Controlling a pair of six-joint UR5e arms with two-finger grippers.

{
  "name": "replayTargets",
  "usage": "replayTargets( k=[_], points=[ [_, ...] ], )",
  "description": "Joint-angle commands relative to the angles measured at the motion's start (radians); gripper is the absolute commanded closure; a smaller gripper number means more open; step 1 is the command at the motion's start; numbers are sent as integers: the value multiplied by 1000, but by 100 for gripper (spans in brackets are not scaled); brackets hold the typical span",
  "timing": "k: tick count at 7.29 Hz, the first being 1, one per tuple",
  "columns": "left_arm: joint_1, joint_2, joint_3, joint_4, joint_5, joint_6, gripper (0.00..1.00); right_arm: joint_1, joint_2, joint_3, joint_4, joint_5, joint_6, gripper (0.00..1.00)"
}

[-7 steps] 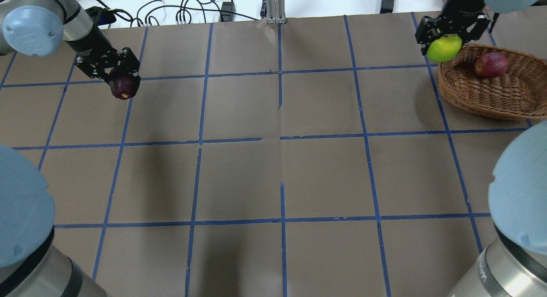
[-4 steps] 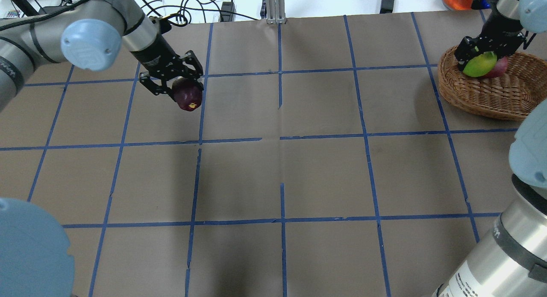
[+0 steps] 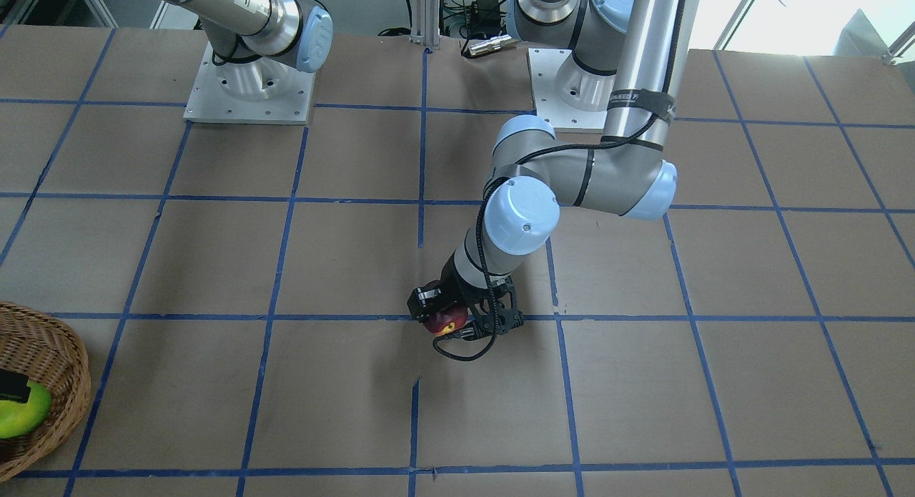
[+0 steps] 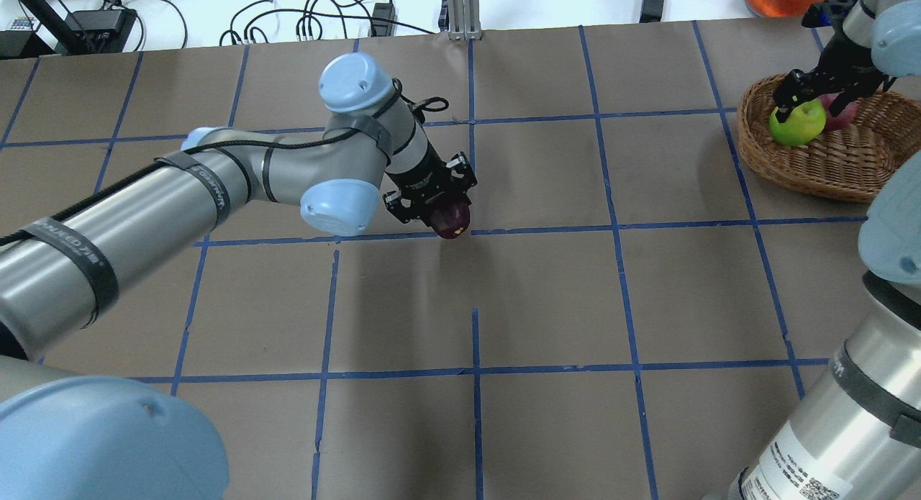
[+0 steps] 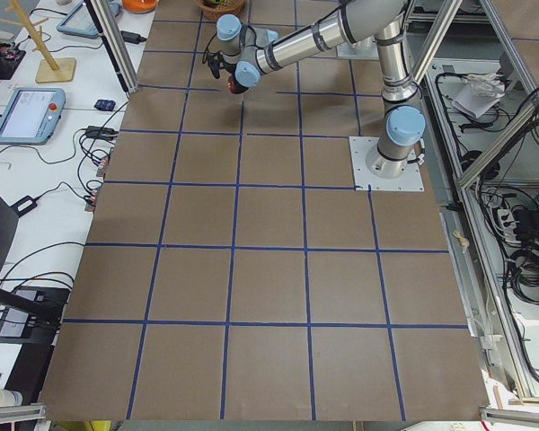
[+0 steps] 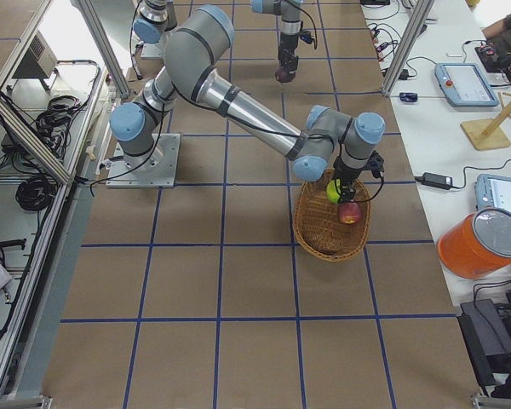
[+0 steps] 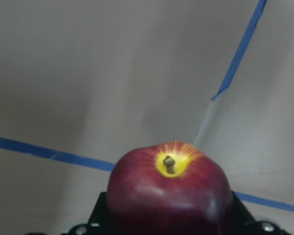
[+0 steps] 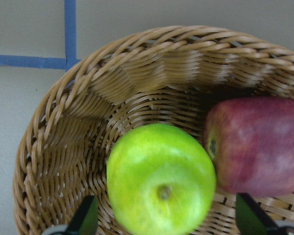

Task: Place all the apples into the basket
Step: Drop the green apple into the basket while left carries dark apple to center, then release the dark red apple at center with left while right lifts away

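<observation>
Maroon apple [image 4: 453,219] hangs over mid-table, clamped in the left gripper [image 4: 437,203] and well apart from the basket [image 4: 813,173]. It is likely in transit as the last one out. Green apple [image 8: 160,198] lies in the basket touching the red apple [image 8: 257,144]. The right gripper [image 4: 820,91] is above it, fingers spread wider than the fruit, so it looks released. The right wrist view shows that gap and overhead doesn't. The left wrist view shows the maroon apple's yellow stem patch, just visible overhead.
</observation>
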Motion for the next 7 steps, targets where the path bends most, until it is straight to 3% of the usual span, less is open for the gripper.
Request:
replayTargets(
  k=[1,3,5,7],
  points=[
    [-40,-5,-50,81,3,-45,0,29,-64,-4,30,-4,5,0],
    [-28,70,22,-80,-17,-48,0,124,-162,5,160,10,78,0],
    [82,164,163,-480,-8,33,0,254,-200,32,220,107,222,0],
    [177,305,232,-868,3,273,0,459,-236,84,198,140,378,0]
  ],
)
